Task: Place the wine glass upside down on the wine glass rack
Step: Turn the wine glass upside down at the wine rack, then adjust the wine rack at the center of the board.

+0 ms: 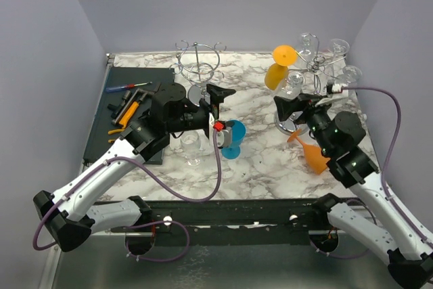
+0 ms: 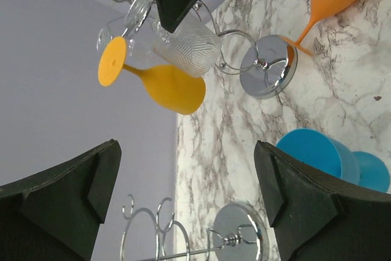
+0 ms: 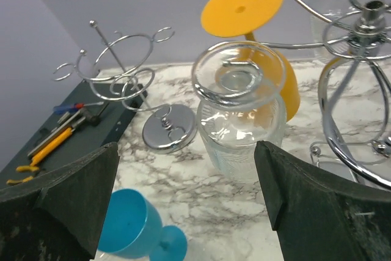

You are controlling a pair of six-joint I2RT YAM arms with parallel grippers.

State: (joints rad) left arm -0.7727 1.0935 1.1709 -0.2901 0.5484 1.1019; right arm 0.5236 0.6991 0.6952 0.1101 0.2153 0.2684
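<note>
Right wrist view shows the clear ribbed wine glass (image 3: 241, 120) bowl-down, foot up, apparently hanging on the right-hand chrome wire rack (image 3: 366, 29) beside a yellow plastic wine glass (image 3: 241, 7). The right fingers (image 3: 317, 206) are spread wide to either side of it, touching nothing, so this placement looks done. The left fingers (image 2: 305, 206) are also spread and empty. The left-hand chrome rack (image 1: 198, 65) holds nothing. On the marble worktop (image 1: 257, 167), a blue glass (image 1: 233, 137), an orange glass (image 1: 312, 155) and another clear glass (image 1: 191, 147) are not racked; all are empty.
</note>
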